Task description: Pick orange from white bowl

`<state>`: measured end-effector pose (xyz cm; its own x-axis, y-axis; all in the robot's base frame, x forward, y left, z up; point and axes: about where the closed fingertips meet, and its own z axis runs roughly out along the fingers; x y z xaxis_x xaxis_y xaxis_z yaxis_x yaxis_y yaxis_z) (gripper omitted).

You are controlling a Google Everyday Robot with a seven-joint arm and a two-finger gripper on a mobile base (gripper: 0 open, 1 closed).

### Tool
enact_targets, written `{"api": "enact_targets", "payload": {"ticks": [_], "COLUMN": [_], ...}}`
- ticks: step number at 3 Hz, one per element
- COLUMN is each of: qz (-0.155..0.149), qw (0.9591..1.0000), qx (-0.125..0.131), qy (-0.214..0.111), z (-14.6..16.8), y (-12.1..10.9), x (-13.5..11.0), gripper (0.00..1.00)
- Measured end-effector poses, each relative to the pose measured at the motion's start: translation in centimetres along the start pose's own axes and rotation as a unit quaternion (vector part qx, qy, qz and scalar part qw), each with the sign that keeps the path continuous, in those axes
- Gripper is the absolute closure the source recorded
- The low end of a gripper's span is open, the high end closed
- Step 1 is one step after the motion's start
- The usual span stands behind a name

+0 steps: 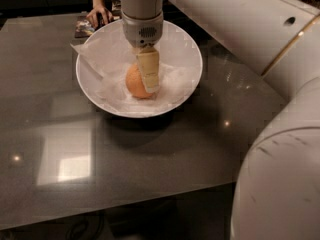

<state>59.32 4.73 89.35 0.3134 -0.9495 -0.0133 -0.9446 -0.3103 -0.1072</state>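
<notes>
Near the far edge of the table [150,159], the orange [133,81] lies in the white bowl [189,51]. The gripper [149,86] reaches down against the orange; whether it grips cannot be told.

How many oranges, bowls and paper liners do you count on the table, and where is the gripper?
orange: 1
white bowl: 1
paper liner: 1
Total: 3
The gripper is down inside the white bowl, at the orange.

Person's hand [98,15] at far edge of grey table [60,149]
</notes>
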Motion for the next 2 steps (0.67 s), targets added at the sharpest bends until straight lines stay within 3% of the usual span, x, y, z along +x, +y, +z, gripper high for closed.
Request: {"api": "enact_targets", "payload": {"ticks": [2], "qz": [0.003], "qw": [0.9998], "qx": [-0.018], "qy": [0.000], "z": [1.67], "y": [-0.11], "x": [-0.15], "gripper": [0.16]}}
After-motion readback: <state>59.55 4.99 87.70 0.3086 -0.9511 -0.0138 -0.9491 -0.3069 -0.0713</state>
